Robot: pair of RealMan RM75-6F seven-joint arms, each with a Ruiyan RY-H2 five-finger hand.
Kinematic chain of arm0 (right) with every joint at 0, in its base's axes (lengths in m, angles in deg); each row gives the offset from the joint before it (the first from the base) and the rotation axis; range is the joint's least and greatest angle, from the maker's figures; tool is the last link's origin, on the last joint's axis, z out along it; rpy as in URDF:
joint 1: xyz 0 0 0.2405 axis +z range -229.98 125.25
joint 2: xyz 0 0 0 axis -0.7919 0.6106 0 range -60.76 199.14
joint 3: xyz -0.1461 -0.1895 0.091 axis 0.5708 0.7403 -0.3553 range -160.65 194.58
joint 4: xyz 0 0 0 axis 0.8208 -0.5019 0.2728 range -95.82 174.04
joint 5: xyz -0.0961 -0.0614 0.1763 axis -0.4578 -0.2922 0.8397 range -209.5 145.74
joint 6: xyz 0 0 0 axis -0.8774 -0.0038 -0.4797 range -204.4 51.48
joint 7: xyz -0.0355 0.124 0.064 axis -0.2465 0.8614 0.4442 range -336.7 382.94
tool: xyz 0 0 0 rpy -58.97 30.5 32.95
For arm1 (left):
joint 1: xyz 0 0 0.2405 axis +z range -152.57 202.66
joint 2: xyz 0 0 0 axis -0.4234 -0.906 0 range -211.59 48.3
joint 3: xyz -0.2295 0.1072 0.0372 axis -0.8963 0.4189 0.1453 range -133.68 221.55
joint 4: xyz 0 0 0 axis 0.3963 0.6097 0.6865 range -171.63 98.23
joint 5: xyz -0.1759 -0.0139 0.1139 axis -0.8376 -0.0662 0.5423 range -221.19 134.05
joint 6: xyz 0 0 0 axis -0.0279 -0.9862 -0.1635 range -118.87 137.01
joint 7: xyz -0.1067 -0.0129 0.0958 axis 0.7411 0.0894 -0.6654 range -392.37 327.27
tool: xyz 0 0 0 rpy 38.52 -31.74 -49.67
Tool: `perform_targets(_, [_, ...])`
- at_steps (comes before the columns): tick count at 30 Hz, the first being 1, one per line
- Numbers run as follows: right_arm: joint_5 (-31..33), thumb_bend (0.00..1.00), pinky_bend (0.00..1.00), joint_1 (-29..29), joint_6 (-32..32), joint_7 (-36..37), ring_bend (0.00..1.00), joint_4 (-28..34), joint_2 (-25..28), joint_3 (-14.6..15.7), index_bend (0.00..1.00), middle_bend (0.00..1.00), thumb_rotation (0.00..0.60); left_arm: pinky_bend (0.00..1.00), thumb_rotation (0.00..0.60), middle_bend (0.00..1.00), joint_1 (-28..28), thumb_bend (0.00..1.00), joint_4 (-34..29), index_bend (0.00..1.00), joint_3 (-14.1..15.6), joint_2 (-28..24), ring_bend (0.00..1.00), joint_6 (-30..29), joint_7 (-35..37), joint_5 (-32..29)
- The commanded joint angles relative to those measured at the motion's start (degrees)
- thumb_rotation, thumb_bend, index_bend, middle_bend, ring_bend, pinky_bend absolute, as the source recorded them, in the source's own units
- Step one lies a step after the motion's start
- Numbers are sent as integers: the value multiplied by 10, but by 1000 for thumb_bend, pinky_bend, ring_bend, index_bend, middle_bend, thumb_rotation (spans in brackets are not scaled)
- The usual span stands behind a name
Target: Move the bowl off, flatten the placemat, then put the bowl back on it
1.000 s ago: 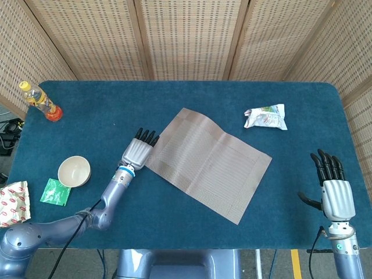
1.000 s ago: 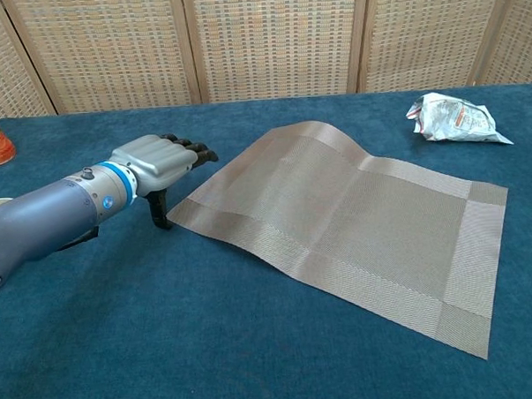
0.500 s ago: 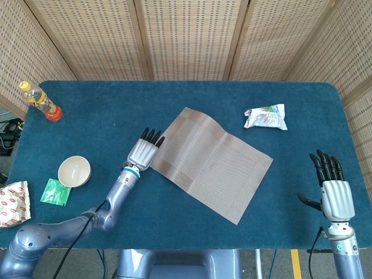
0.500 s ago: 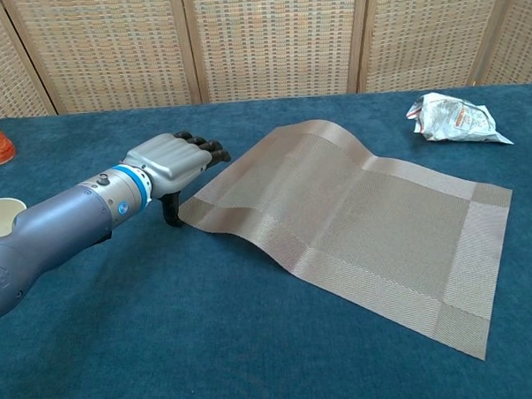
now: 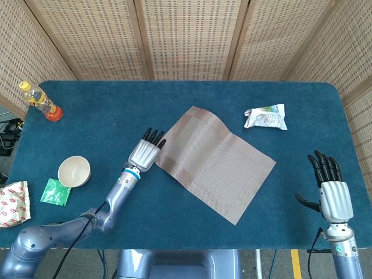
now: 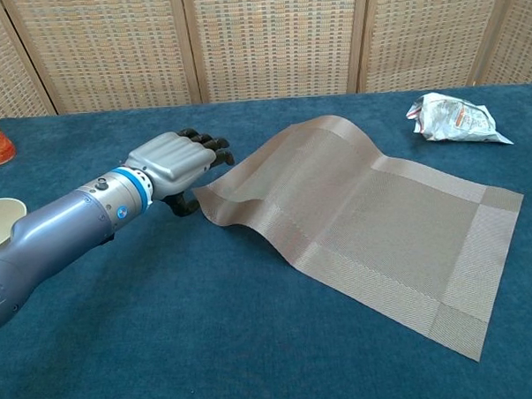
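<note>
The brown woven placemat (image 5: 215,160) (image 6: 364,217) lies skewed at mid-table, with a hump along its left side and its near-left corner raised off the cloth. My left hand (image 5: 148,151) (image 6: 171,159) is at that corner, thumb beneath the edge and fingers curled beside it, pinching it. The cream bowl (image 5: 74,171) (image 6: 2,220) sits off the mat at the left, upright and empty. My right hand (image 5: 332,189) hovers at the table's right front with fingers spread, holding nothing; the chest view does not show it.
A crumpled snack bag (image 5: 265,116) (image 6: 452,116) lies behind the mat on the right. A drink bottle (image 5: 40,100) stands at the far left. A green packet (image 5: 56,192) and a red-white packet (image 5: 13,203) lie near the bowl.
My left hand has moved right with the mat's corner. The mat slid right and buckled higher along its left edge. Bowl and right hand barely moved.
</note>
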Motion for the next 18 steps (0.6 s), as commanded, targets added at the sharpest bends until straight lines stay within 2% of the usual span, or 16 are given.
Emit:
perform_targets(1, [-1,135,0,0,1,1,0,0,1,0,0,0,600,0,600,0,0,422,4,201,1,4,0,-1,3,4])
perform_targets(8, [-4,136,0,-1,3,5,0,2,3,1,0,0,600,0,600,0,1,422,8,460,-2,8,0,-1,4,8])
perform_targets(13, [-6,136,0,-1,4,6,0,3,3,1,0,0,600,0,600,0,2,421,13,539,-5,11,0,3,-1,6])
perform_targets(18, [-8,136,0,-2,6,6,0,3,3,1,0,0,600,0,600,0,2,420,14,554,-7,10,0,6,-4,5])
